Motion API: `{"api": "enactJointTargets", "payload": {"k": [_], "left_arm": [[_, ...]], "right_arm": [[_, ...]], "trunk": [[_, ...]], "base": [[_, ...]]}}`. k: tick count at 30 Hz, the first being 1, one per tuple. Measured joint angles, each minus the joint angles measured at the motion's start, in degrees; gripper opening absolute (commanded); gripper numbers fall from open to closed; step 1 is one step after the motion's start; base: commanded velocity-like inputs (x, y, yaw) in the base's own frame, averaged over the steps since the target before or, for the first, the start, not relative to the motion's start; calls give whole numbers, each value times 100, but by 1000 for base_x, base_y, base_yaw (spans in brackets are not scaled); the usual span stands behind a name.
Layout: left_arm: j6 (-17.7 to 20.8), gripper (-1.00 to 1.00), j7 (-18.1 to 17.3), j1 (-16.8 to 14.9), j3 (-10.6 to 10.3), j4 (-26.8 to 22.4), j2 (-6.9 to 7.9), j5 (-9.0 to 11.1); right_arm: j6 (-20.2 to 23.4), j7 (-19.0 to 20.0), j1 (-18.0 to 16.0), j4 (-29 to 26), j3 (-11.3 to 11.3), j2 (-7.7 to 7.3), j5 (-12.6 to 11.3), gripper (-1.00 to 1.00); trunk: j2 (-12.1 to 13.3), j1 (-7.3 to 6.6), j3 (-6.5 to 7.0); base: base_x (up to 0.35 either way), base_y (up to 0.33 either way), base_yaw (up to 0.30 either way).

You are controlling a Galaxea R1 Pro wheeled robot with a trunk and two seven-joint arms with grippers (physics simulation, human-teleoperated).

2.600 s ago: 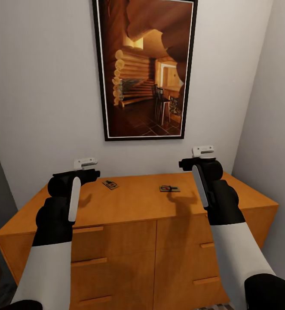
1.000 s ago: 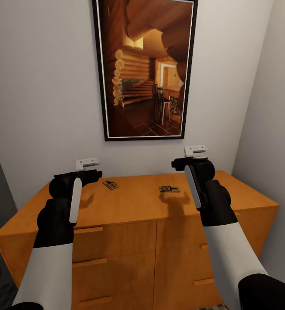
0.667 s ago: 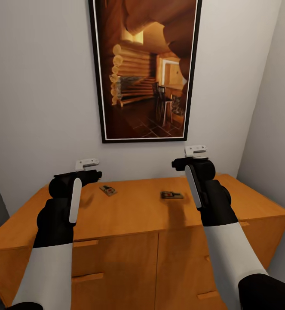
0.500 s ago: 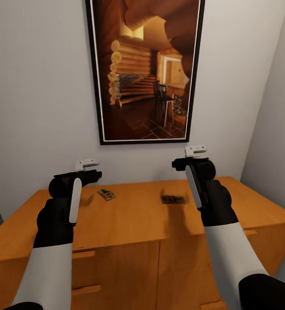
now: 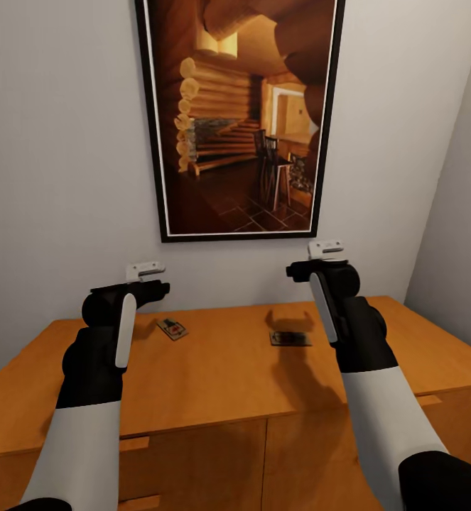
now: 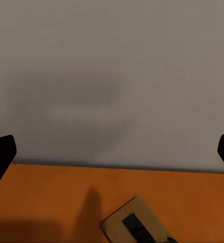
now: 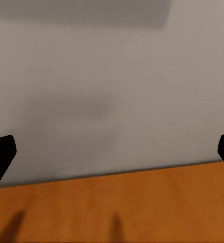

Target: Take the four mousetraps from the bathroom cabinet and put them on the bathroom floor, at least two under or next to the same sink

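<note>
Two mousetraps lie on the cabinet's (image 5: 214, 376) smooth orange-brown top: the left mousetrap (image 5: 171, 328) and the right mousetrap (image 5: 290, 338). My left gripper (image 5: 152, 289) hovers above the top, just short of the left mousetrap, and stands open with nothing in it. In the left wrist view that mousetrap (image 6: 137, 225) lies below the open gripper (image 6: 112, 154), its fingertips (image 6: 0, 157) wide apart. My right gripper (image 5: 307, 270) hangs higher, over the right mousetrap, also open and holding nothing. The right wrist view has the gripper (image 7: 112, 152) facing the wall above the cabinet top (image 7: 122, 207).
A tall dark-framed picture (image 5: 239, 117) of a log interior hangs on the grey wall behind the cabinet. A side wall (image 5: 455, 234) closes in at the right. Drawer fronts with a bar handle (image 5: 132, 445) show below the top.
The camera has moved closer, so the cabinet top looks larger and lower. My right arm rose a little and shifted left. Both mousetraps stayed where they were.
</note>
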Motion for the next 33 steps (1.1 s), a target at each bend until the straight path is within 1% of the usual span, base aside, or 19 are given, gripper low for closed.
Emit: {"api": "enactJointTargets", "payload": {"k": [4, 7, 13, 14, 15, 16, 17, 18, 21, 25, 33], "left_arm": [[0, 100, 0, 0, -3, 1, -2, 2], [0, 100, 1, 0, -4, 2, -2, 4], [0, 100, 0, 0, -5, 2, 3, 6], [0, 100, 0, 0, -5, 2, 4, 4], [0, 100, 0, 0, -5, 2, 4, 5], [0, 100, 0, 0, -5, 2, 4, 5], [0, 100, -1, 0, -3, 2, 6, 13], [0, 100, -2, 0, -1, 2, 6, 20], [0, 100, -3, 0, -2, 2, 10, 37], [0, 100, -4, 0, -3, 2, 8, 48], [0, 100, -5, 0, -1, 2, 6, 68]], "right_arm": [[2, 36, 0, 2, 3, -56, -104, 100], [4, 67, 0, -4, 8, -83, -259, 100], [10, 109, 0, -16, 51, -127, -701, 100], [10, 112, 0, -18, 98, -133, -866, 100], [11, 112, 0, -19, 128, -135, -941, 100], [11, 112, 0, -19, 129, -135, -939, 100], [10, 112, 0, -20, 199, -136, -1073, 100], [11, 112, 0, -19, 245, -137, -1120, 100], [11, 112, 3, -14, 387, -135, -1222, 100], [11, 112, 17, -8, 571, -112, -1287, 100], [11, 119, 43, 44, 799, -61, -1448, 100]], "trunk": [[0, 0, 0], [0, 0, 0], [0, 0, 0], [0, 0, 0], [0, 0, 0], [0, 0, 0], [0, 0, 0], [0, 0, 0], [0, 0, 0], [0, 0, 0], [0, 0, 0]], "base": [[7, 0, 0], [3, 0, 0], [1, 0, 0], [0, 0, 0], [0, 0, 0], [0, 0, 0], [0, 0, 0], [0, 0, 0], [0, 0, 0], [0, 0, 0], [0, 0, 0]]}}
